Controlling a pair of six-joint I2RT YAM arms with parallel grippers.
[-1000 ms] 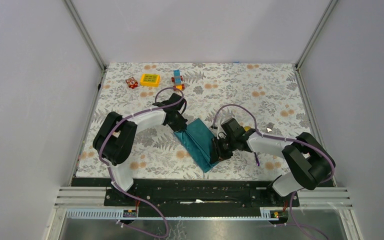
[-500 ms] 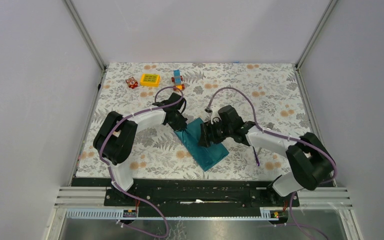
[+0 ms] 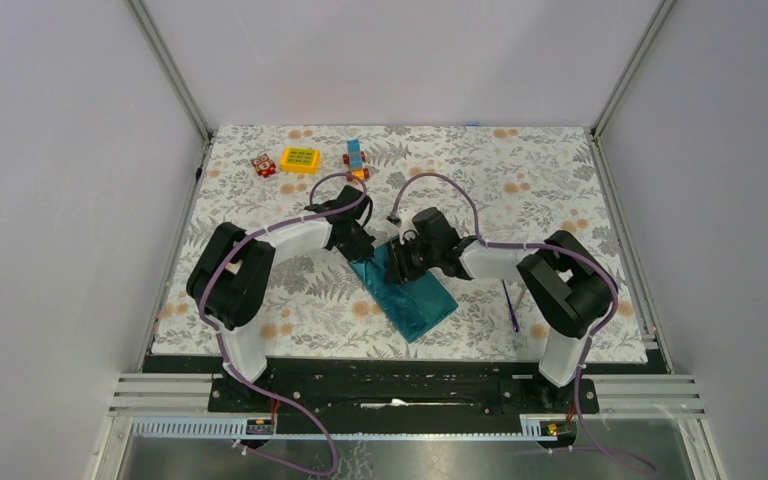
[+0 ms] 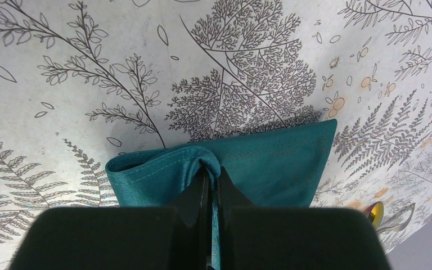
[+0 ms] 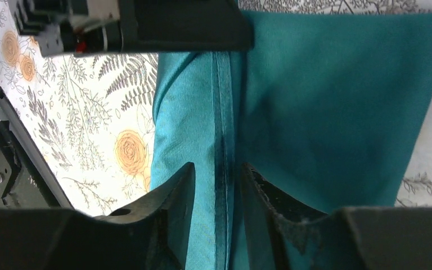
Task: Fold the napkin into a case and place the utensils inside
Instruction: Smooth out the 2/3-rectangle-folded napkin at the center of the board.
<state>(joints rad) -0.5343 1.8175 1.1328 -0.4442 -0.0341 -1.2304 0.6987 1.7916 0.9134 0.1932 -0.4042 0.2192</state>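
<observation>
Left gripper (image 4: 209,185) we logged pressed together on a bunched hem of the napkin (image 3: 415,297). Right gripper (image 5: 216,185) we recorded slightly spread, its fingers (image 5: 171,197) straddling a raised fold seam. We noted the napkin as dark teal twill, folded into a narrow oblong, lying diagonally mid-worktop (image 3: 520,180) between the arms. One purple-handled utensil (image 3: 511,306) we listed just right of it.

A lab test cell: plain grey walls (image 3: 400,60), aluminium frame rails (image 3: 170,70).
</observation>
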